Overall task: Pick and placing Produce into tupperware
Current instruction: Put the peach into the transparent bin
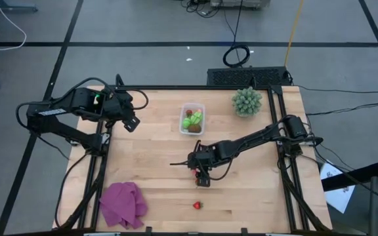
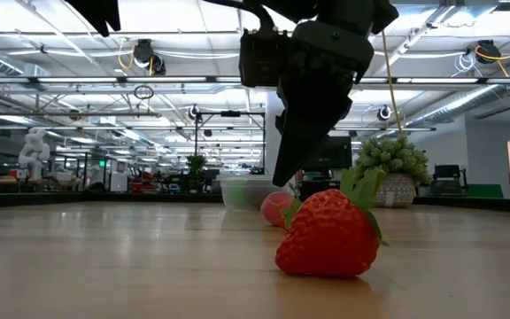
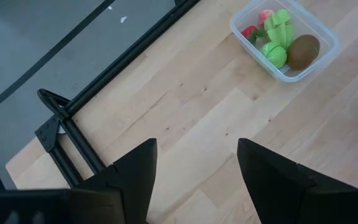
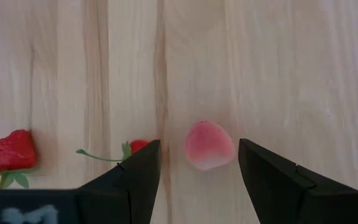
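The clear tupperware (image 1: 192,118) stands at the table's far middle. In the left wrist view, the tupperware (image 3: 284,38) holds light green pieces, a brown kiwi and small red and pink pieces. My right gripper (image 4: 197,180) is open, pointing down just above the table's middle. Its fingers stand on either side of a pale pink piece (image 4: 209,145) that lies on the wood, without touching it. A red strawberry (image 1: 197,205) lies nearer the front edge and shows large in the low view (image 2: 330,235). My left gripper (image 3: 197,180) is open and empty at the far left.
A small red piece with a green stem (image 4: 138,146) lies beside my right gripper's finger, partly hidden by it. A spiky green plant (image 1: 247,101) stands at the far right. A purple cloth (image 1: 123,204) lies at the near left corner.
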`<state>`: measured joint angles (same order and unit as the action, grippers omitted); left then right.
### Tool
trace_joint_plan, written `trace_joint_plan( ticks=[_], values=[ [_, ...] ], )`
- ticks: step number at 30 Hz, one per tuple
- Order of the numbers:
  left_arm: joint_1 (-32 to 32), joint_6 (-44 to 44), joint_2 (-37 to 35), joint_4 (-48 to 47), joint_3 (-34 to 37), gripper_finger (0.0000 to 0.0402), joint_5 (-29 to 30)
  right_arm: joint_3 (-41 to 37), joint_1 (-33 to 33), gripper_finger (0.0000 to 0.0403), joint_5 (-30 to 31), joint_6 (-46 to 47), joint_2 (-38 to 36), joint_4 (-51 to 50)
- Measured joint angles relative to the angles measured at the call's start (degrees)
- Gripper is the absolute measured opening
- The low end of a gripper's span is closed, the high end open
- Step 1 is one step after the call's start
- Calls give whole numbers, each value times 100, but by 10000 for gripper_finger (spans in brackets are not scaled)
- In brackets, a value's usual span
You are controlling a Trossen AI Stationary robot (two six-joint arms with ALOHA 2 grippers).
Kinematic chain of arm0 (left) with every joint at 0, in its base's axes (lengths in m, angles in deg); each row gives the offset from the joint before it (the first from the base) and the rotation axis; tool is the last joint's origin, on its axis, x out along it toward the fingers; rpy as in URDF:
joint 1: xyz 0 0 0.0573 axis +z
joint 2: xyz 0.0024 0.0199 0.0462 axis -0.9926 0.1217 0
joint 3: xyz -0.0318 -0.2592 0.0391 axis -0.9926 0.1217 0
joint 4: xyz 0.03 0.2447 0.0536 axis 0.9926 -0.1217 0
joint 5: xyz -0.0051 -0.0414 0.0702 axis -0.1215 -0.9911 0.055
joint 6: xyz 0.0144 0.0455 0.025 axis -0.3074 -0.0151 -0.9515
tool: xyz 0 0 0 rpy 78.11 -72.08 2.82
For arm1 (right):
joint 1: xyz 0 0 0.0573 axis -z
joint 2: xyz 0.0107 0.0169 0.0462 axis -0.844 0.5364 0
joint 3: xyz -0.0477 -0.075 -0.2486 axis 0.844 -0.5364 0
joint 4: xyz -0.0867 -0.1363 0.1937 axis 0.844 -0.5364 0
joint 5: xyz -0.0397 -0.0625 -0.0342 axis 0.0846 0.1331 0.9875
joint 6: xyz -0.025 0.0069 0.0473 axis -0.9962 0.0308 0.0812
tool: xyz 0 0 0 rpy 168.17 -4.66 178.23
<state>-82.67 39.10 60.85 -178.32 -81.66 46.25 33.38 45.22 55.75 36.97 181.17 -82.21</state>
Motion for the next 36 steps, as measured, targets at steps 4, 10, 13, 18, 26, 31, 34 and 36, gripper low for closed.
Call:
trace_joint_plan(
  ticks=[4, 10, 13, 18, 26, 31, 34, 36],
  values=[
    [0, 0, 0, 2, 0, 228, 0, -2, 7, 203, 4, -1, 73, 28],
    [0, 2, 0, 0, 0, 228, 0, -13, 30, 203, 0, -25, 295, 38],
    [0, -7, 0, 0, 0, 228, 0, 9, 50, 203, 0, -45, 322, 181],
    [0, -28, 0, 0, 0, 228, 0, -30, 50, 203, 0, -47, 329, 165],
    [0, -46, 0, 0, 0, 227, 2, -314, 63, 203, 0, 32, 320, 237],
    [0, -44, 0, 1, 0, 228, 0, -330, 63, 203, 2, 58, 320, 271],
    [0, -44, 0, 0, 0, 228, 0, -330, 63, 203, 2, 49, 320, 273],
    [0, -44, 0, 0, 0, 227, 0, -330, 63, 203, 0, 48, 320, 277]
  ],
)
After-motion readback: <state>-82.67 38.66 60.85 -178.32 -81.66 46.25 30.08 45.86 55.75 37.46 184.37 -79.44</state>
